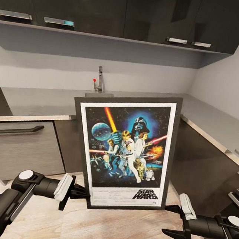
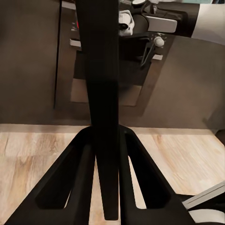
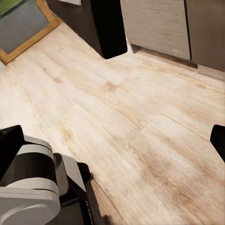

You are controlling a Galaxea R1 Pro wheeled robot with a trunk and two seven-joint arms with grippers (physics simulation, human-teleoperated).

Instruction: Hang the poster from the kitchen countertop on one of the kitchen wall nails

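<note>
Hanging upright in front of the robot, the poster [image 1: 124, 153] is held off the worktop by its lower left corner, tilted a little so that its top leans to the left. The left gripper [image 1: 79, 193] has its two black fingers [image 2: 79, 178] closed on the frame's edge; in the left wrist view that edge runs as a dark vertical bar [image 2: 104, 108] between the fingers, with the right arm [image 2: 161, 21] showing beyond it. The right gripper [image 1: 175, 220] sits just beside the poster's lower right corner with its jaws spread wide and nothing between them; whether its upper finger touches the frame cannot be told. Behind the poster lies the kitchen countertop [image 1: 39, 102], grey and L-shaped, running along the back wall and down the right side, with a tap [image 1: 100, 80] and the sink's rim peeking over the frame's top edge. A row of dark wall cupboards [image 1: 110, 10] with metal handles hangs above, and pale grey wall [image 1: 47, 66] fills the strip between cupboards and worktop; no pins can be made out on it at this size. A grey drawer front [image 1: 18, 148] with a long dark handle stands at the left below the worktop, and dark cabinets [image 1: 198, 174] close in on the right. The pale wood floor [image 3: 122, 117] spreads beneath both arms in the right wrist view.
</note>
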